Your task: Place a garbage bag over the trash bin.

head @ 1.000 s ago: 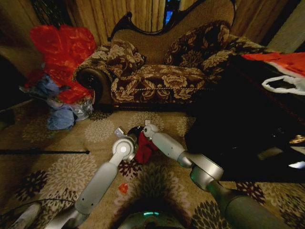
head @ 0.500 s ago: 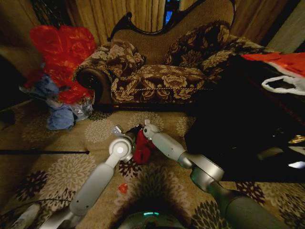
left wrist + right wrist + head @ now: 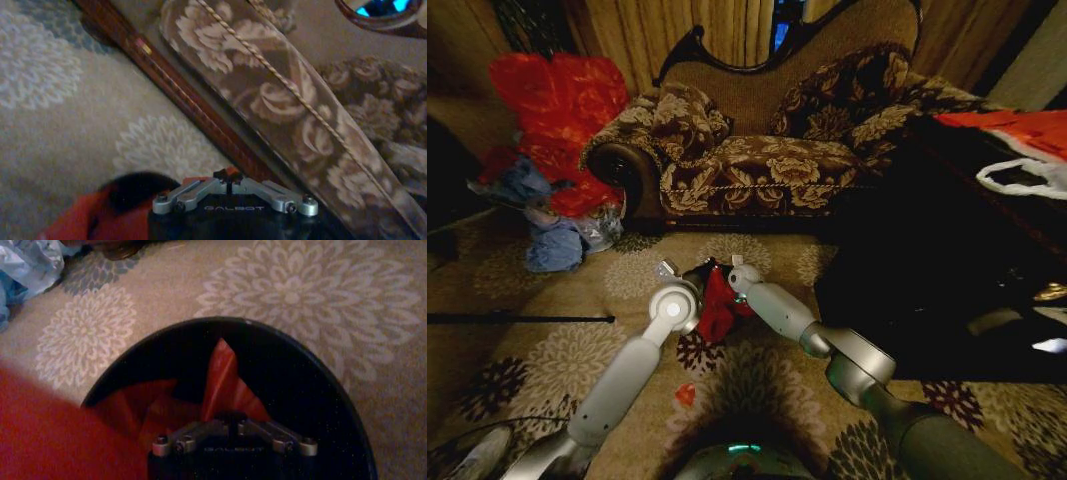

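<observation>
Head view first: both arms reach forward over the patterned carpet [image 3: 557, 350] in front of the sofa [image 3: 757, 150]. The left hand [image 3: 667, 270] and the right hand [image 3: 735, 266] meet on either side of the garbage bag [image 3: 717, 308], a bunch of red plastic hanging between them. The trash bin [image 3: 703, 270] is barely visible as a dark shape behind the bag, between the two wrists. A big red plastic heap [image 3: 557, 110] sits well apart beside the sofa arm, and a white plastic bag [image 3: 1027, 178] lies on the dark desk [image 3: 947, 280] to the right.

Left wrist view: the left hand's fingers are drawn together, tips touching, with a small fold of the red bag [image 3: 73, 220] apparently nipped between them. The bin's dark rim [image 3: 137, 187] shows just beside the hand, with the sofa's wooden base close beyond.

Right wrist view: the right hand [image 3: 230, 416] hangs over the bin's open mouth [image 3: 300, 390], fingers closed on a peak of red bag [image 3: 223, 370] that dips inside the black rim. More red film spreads outside the rim on one side.

Risk, as I judge it: the film is thin and slick, and each hold looks small, so a pinch could slip as the mouth is stretched. Pulling unevenly could also tip or drag the light bin, or leave the bag bunched inside rather than folded over the rim.
</observation>
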Motion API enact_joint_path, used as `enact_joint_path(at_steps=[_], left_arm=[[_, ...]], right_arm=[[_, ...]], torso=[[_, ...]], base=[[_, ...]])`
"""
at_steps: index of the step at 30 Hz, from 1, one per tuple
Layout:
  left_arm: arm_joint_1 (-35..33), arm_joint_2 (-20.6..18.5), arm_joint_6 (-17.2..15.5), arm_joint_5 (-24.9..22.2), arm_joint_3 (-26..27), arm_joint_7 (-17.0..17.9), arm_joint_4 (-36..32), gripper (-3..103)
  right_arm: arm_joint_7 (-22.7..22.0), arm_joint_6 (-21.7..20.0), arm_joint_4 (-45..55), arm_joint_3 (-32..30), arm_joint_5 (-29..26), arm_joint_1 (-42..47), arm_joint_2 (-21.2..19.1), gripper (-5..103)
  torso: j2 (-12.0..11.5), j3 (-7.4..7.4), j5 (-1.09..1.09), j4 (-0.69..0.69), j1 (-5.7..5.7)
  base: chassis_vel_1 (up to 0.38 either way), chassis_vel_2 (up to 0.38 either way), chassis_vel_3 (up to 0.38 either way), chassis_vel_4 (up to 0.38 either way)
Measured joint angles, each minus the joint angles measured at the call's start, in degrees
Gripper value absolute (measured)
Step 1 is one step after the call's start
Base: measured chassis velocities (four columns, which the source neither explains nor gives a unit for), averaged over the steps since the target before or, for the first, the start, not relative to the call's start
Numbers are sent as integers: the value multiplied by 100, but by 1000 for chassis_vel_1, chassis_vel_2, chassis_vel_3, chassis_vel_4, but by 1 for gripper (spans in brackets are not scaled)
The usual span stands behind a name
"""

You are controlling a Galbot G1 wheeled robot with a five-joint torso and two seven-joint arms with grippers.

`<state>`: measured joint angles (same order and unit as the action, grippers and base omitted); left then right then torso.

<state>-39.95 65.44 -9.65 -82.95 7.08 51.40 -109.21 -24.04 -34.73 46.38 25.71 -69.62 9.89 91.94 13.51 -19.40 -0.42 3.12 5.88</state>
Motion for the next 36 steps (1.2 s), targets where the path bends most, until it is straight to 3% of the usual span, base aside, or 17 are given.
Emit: enact_joint_path(at_steps=[9,14,20,25,28,30,35,36], left_arm=[[489,138,110,248,-9,-177,1091,0],[677,262,168,373,-175,-535,1763,0],[786,353,173,387,-310,-634,1885,0],[872,351,218,387,-360,-780,1858,0],[1026,349,283,367,-419,-909,1890,0],[1077,359,292,363,-435,-947,1921,0],[1292,483,301,368,-561,-1004,2142,0],[1292,483,301,368,-561,-1004,2142,0]], right_arm=[[-6,65,-61,-135,180,126,21,0],[208,174,-131,-146,435,170,21,0],[345,229,28,-228,631,207,-46,-2],[343,276,435,-331,775,229,-253,14],[240,310,938,-436,839,301,-549,30],[189,309,1070,-479,836,324,-621,30],[-123,307,1729,-769,766,488,-1062,52],[-123,307,1729,-769,766,488,-1062,52]], torso=[[0,0,1,0,0],[0,0,0,0,0],[0,0,1,0,0],[0,0,1,-1,0],[0,0,1,0,0],[0,0,2,-1,0],[0,0,2,0,0],[0,0,2,0,0]], base=[[0,0,0,0],[0,0,0,0],[0,0,0,0],[0,0,0,0],[0,0,0,0],[0,0,0,0],[0,0,0,0],[0,0,0,0]])
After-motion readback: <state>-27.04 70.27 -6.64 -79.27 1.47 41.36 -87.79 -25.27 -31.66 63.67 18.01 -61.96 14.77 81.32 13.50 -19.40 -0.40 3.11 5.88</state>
